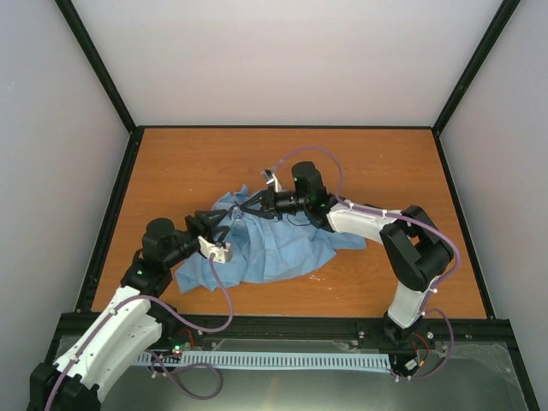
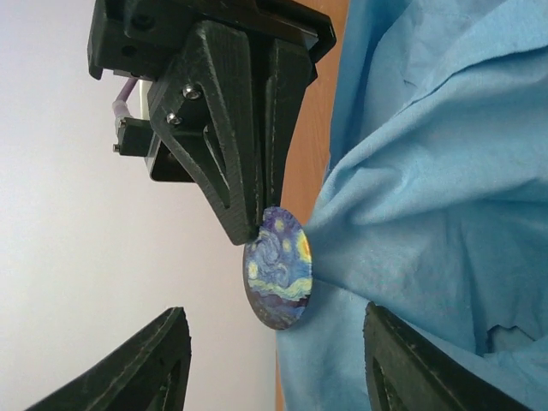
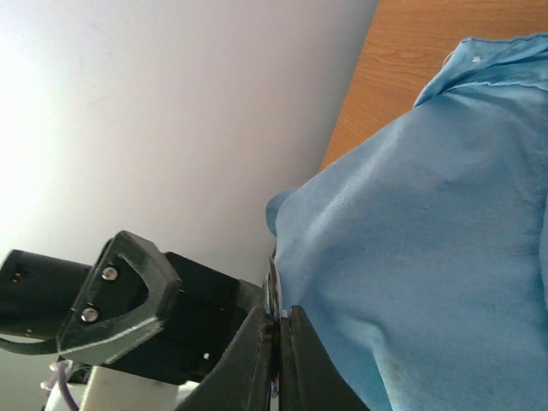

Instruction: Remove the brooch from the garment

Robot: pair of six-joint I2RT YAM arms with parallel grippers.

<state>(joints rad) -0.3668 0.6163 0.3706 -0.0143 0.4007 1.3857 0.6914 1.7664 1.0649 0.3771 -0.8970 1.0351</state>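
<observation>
Thin crumpled blue shirt (image 1: 282,244), centre of wood table (image 1: 171,167), round swirl-painted brooch (image 2: 278,270) in the air above the fabric, right claw (image 2: 255,229) pinching its rim, left claw (image 2: 274,317) spread.

The brooch (image 2: 278,270) bears dark blue swirls with yellow spots, perhaps stars, against the light blue garment (image 2: 428,214).

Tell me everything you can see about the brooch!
The brooch is a small round disc with a swirly night sky painted on it in blue and yellow, and a dark rim. It looks hard and smooth. It stands on edge, held in the air clear of the blue shirt, whose cloth bunches into a peak behind it. The right gripper has its closed fingertips on the top edge.
</observation>
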